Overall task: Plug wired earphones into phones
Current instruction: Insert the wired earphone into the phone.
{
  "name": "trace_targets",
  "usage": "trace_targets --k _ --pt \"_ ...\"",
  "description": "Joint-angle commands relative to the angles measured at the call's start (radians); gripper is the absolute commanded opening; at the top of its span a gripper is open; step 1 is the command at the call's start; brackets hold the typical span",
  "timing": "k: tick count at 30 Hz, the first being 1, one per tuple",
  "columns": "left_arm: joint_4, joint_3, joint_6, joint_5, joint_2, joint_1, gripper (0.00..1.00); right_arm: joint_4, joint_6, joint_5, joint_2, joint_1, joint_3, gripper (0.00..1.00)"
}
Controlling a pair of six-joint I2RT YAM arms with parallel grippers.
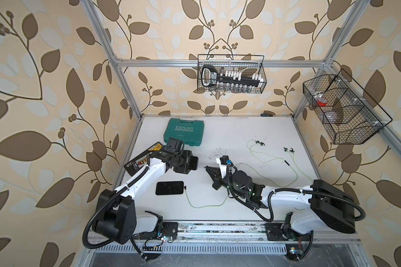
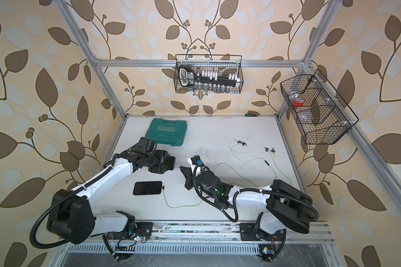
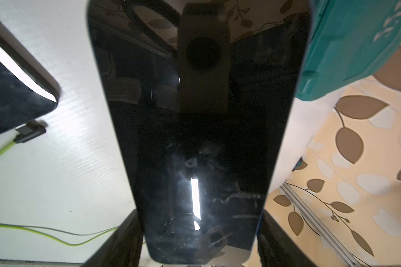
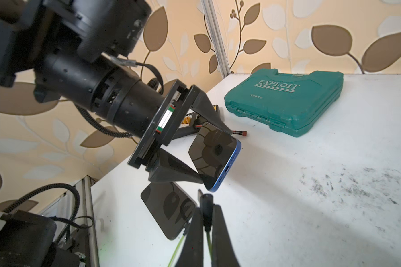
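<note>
My left gripper [image 1: 190, 163] is shut on one phone [image 4: 214, 154], holding it above the table by its long sides with its blue port edge towards the right arm. That phone's screen [image 3: 199, 138] fills the left wrist view. My right gripper [image 4: 206, 216] is shut on the black plug [image 4: 206, 203] of one set of earphones. The plug's tip is a short way from the held phone's port. The second phone [image 1: 169, 188] lies flat on the table with another plug [image 1: 184, 186] at its end and a yellow-green cable [image 1: 204, 205] trailing from it. Two pairs of earbuds [image 1: 258, 143] [image 1: 288, 149] lie at the back right.
A teal case [image 1: 184, 133] lies at the back left. A black tray [image 1: 138, 160] with yellow-white bits sits under the left arm, and a short red-and-black wire [image 4: 239, 133] lies beside it. Wire baskets [image 1: 232, 74] [image 1: 343, 108] hang on the frame. Loose cable [image 1: 294, 175] loops across the table's right side.
</note>
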Motion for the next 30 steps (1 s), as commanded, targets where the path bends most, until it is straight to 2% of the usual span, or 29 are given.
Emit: trace_targets --k 1,4,15,30 --pt "0.062 -0.04 -0.053 -0.009 -0.114 0.01 0.66 0.074 0.058 0.042 0.023 0.009 0.04 0.0" --pt "0.089 -0.09 -0.084 -0.028 -0.209 0.011 0.67 0.129 0.092 0.025 0.028 0.009 0.029 0.0" --pt "0.115 -0.164 -0.134 -0.125 -0.477 0.008 0.69 0.141 0.122 -0.014 0.081 0.029 0.096 0.0" --pt "0.122 -0.165 -0.128 -0.122 -0.523 0.008 0.71 0.072 0.13 -0.018 0.156 0.053 0.221 0.0"
